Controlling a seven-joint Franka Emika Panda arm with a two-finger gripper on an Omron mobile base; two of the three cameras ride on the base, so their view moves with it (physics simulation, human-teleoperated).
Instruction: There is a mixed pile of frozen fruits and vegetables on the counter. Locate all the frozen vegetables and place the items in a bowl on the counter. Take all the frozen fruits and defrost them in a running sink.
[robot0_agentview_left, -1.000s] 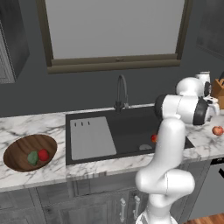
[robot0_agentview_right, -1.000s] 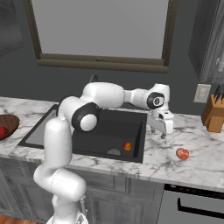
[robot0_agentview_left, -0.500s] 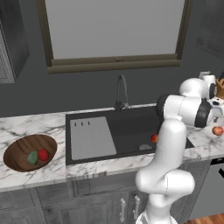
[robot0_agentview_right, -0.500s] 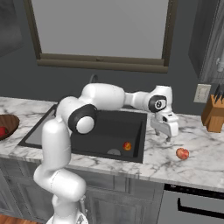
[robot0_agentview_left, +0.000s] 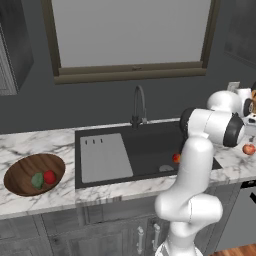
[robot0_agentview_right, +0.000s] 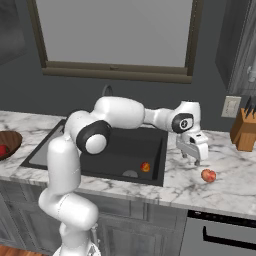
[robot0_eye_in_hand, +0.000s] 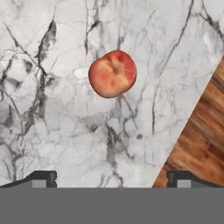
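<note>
A pinkish-red peach-like frozen fruit (robot0_eye_in_hand: 112, 73) lies on the white marble counter (robot0_eye_in_hand: 52, 113), right of the sink; it also shows as a small round fruit (robot0_agentview_right: 208, 175) (robot0_agentview_left: 248, 149). My gripper (robot0_agentview_right: 192, 158) hovers just left of and above it, open and empty, with its dark fingertips (robot0_eye_in_hand: 40, 178) wide apart. An orange fruit (robot0_agentview_right: 145, 167) (robot0_agentview_left: 176, 158) sits in the black sink (robot0_agentview_left: 150, 145). The wooden bowl (robot0_agentview_left: 15, 167) on the left counter holds a green lump (robot0_agentview_left: 37, 180) and a red round item (robot0_agentview_left: 49, 176).
A dark curved faucet (robot0_agentview_left: 139, 102) stands behind the sink. A pale ribbed panel (robot0_agentview_left: 105, 157) covers the basin's left part. A knife block (robot0_agentview_right: 245, 132) stands at the back right. The counter's front edge and the wood floor (robot0_eye_in_hand: 197, 144) lie close beside the peach.
My gripper has moved a little right and down over the counter, closer to the peach. It stays open. The fruits and the bowl's contents have not moved.
</note>
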